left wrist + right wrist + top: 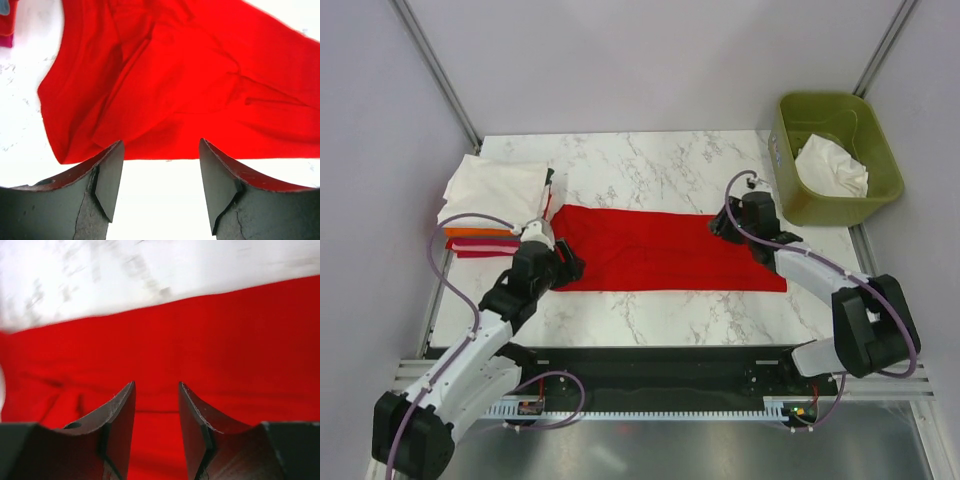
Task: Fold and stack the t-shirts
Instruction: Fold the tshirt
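A red t-shirt [665,248] lies folded into a long flat strip across the middle of the marble table [650,160]. My left gripper [563,262] is open at the strip's left end, near its front edge; the left wrist view shows the red cloth [190,80] just ahead of the empty jaws. My right gripper [720,226] is open over the strip's right part; the right wrist view shows red cloth [200,340] under and between the jaws. A stack of folded shirts [490,195], white on top with orange and pink below, sits at the left.
An olive green bin [835,155] at the back right holds a crumpled white shirt [832,167]. Metal frame posts rise at the back corners. The table's front edge runs just beyond the arm bases.
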Tool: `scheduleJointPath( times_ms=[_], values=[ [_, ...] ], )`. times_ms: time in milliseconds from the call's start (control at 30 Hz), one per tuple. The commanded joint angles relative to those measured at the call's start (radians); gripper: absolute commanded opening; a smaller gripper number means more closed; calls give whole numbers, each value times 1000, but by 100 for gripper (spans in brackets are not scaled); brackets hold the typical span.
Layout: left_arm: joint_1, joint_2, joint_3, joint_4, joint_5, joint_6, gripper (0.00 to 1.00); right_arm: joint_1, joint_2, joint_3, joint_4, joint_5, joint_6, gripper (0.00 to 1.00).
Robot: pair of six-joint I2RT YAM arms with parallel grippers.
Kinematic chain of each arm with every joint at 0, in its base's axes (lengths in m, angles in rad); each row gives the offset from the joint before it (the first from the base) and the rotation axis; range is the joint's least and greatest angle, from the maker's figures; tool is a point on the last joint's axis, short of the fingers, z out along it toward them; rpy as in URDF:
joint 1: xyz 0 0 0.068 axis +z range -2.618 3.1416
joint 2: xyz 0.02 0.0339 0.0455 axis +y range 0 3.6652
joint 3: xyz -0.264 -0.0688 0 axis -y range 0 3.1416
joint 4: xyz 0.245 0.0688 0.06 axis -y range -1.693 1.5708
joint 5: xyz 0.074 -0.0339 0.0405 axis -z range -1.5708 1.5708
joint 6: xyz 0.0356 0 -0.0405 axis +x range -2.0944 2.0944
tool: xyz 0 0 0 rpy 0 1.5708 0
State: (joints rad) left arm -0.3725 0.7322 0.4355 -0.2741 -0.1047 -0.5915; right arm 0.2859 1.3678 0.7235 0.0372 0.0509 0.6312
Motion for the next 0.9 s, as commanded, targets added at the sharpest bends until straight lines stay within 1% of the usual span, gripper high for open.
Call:
scheduleJointPath(
  times_ms=[0, 33, 67, 100, 133, 200, 233, 300, 333, 400, 433, 500, 633, 700, 867],
  values=[
    [10, 114, 95, 15, -61, -50, 69, 80, 95, 83, 173, -250, -4, 47],
    [12, 140, 112, 16, -78, -62, 71, 96, 120, 114, 190, -273, 4, 47],
    [23, 200, 146, 22, -87, -65, 71, 122, 166, 147, 214, -311, 7, 47],
    [29, 200, 164, 26, -87, -68, 71, 134, 190, 148, 228, -331, 12, 47],
    [33, 261, 184, 27, -101, -76, 70, 145, 217, 184, 242, -354, 18, 47],
    [49, 318, 241, 38, -107, -82, 68, 183, 293, 230, 253, -397, 24, 47],
    [53, 379, 258, 42, -108, -88, 67, 194, 319, 281, 254, -407, 25, 47],
    [72, 439, 316, 56, -101, -94, 66, 213, 405, 338, 245, -448, 30, 47],
    [76, 491, 334, 58, -99, -99, 65, 223, 465, 397, 244, -466, 35, 47],
    [89, 548, 385, 71, -95, -97, 65, 246, 525, 453, 242, -518, 45, 47],
    [93, 602, 420, 72, -86, -93, 64, 254, 574, 508, 237, -543, 50, 48],
    [96, 648, 457, 76, -82, -93, 63, 278, 623, 588, 218, -559, 50, 48],
    [98, 757, 532, 76, -90, -80, 58, 305, 735, 692, 199, -577, 70, 48],
    [98, 811, 568, 75, -96, -80, 55, 314, 766, 741, 202, -585, 85, 48],
    [106, 924, 643, 59, -95, -87, 44, 334, 876, 833, 171, -617, 88, 49]
  ],
)
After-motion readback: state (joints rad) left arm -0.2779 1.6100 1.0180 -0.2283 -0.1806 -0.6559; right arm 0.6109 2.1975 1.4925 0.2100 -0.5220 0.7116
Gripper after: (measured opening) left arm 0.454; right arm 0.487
